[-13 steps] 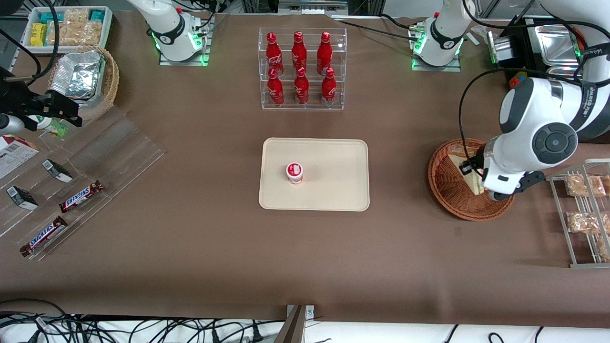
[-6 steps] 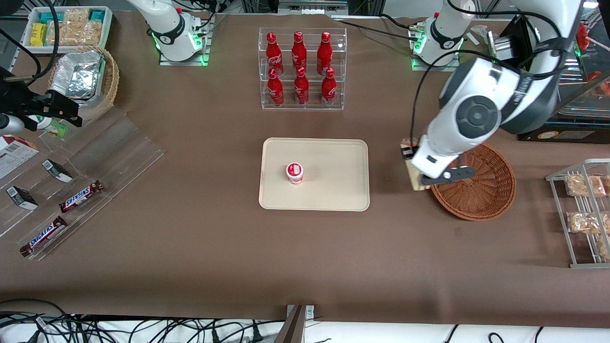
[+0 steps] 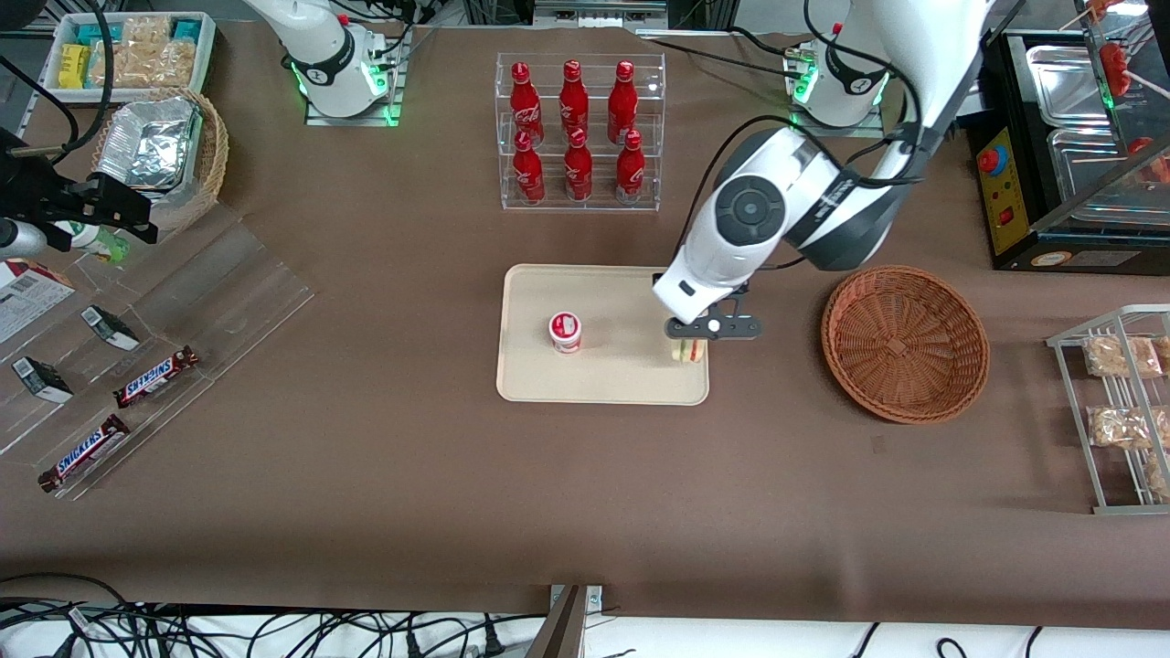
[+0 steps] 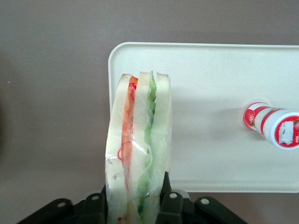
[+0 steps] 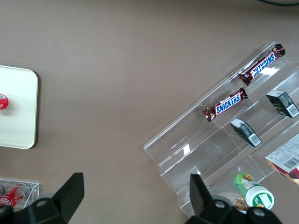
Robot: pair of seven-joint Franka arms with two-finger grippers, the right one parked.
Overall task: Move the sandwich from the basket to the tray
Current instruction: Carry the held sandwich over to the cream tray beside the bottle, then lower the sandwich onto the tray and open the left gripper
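Sandwich (image 4: 138, 144) in clear wrap is pinched between the two fingers of the left gripper (image 3: 690, 340), held over the tray (image 3: 631, 375) at the tray end closest to the basket (image 3: 905, 343). That tray lies mid-table, well in from every edge, with a small red-and-white cup (image 3: 565, 331) standing on it. The reddish-brown basket sits beside it, toward the working arm's end of the tabletop.

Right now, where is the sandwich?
The sandwich is held in the claw above the tray, over the tray's edge nearest the basket, with the small red-and-white cup standing farther along the tray.
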